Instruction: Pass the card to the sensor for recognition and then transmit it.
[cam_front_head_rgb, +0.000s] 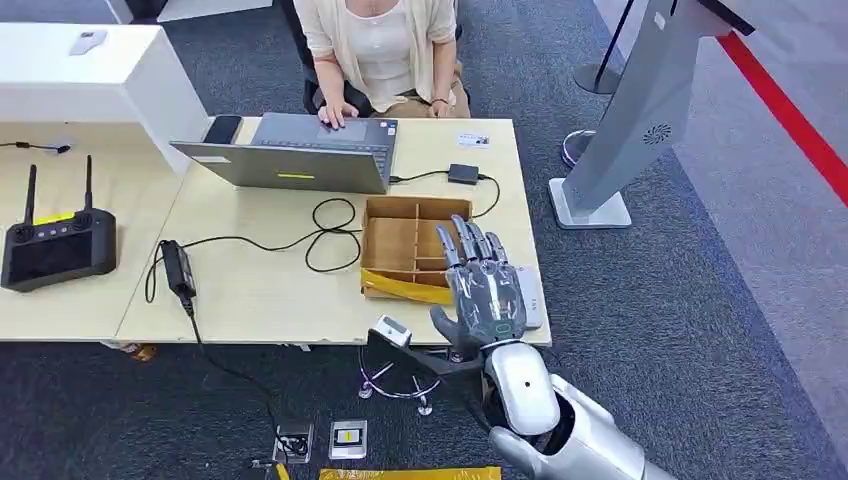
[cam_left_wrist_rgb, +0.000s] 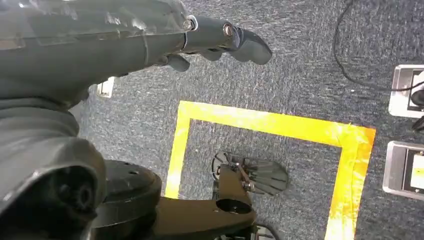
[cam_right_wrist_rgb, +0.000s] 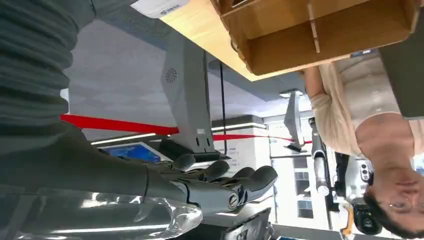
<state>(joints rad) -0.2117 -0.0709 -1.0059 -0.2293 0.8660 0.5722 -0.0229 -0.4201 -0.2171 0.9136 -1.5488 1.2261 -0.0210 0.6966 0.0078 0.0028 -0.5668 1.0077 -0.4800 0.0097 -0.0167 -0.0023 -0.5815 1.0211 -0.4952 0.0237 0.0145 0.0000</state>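
Your right hand (cam_front_head_rgb: 487, 285) hovers spread and empty over the cardboard tray (cam_front_head_rgb: 400, 240); the card (cam_front_head_rgb: 473, 140) lies beyond it, toward the desk's far edge.

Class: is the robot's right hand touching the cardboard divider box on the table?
Apart. The right wrist view shows the right hand with open space between its fingers and the cardboard divider box. It holds nothing.

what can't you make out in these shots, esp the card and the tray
- Card: head view, small, near the desk's far edge; its face is unreadable.
- Cardboard tray: right compartments hidden behind that hand.
- Left hand: fingers partly hidden behind its own cover.
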